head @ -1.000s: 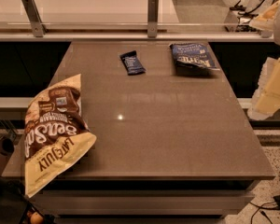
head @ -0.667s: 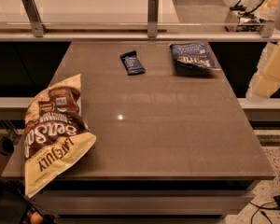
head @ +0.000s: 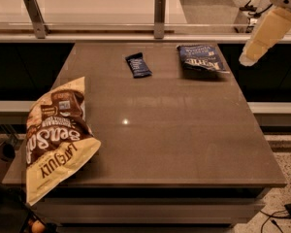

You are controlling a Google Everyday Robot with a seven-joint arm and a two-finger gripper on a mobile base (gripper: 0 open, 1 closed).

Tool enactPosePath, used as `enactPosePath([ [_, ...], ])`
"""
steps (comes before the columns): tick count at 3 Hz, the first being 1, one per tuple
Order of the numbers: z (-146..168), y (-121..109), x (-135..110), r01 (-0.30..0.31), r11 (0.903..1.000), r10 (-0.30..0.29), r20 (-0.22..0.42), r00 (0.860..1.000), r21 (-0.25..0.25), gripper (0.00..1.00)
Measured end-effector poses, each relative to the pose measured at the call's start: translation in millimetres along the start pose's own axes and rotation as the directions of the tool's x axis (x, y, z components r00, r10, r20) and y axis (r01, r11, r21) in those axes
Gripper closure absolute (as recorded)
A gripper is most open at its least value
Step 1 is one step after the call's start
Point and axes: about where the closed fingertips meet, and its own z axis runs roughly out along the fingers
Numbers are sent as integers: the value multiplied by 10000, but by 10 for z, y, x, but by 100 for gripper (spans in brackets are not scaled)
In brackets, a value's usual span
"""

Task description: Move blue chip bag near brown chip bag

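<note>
The blue chip bag (head: 200, 58) lies flat at the far right of the brown table (head: 174, 130), dark navy with white lettering. The brown chip bag (head: 56, 135) lies at the near left corner, brown in the middle with cream-yellow ends, and hangs a little over the table's edge. My arm comes in from the top right corner. The gripper (head: 248, 57) at its cream-coloured end hangs in the air just right of the blue chip bag, beyond the table's right edge, and touches nothing.
A small narrow dark-blue bar wrapper (head: 138, 65) lies at the far middle of the table, left of the blue bag. A glass rail with two metal posts (head: 159, 16) runs behind the table. Cables lie on the floor at right.
My arm has swung back at the right edge of the view, so its cream end now hangs near the blue bag. The bags and wrapper have not moved.
</note>
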Motion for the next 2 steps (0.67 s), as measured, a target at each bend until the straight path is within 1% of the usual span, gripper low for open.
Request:
enactPosePath([
  [1,371,-309,-45,-804,9968,804,419,9959,-25,0],
  [2,806,-451,-80,-1467,9885,1495,893,9847,-372,0],
])
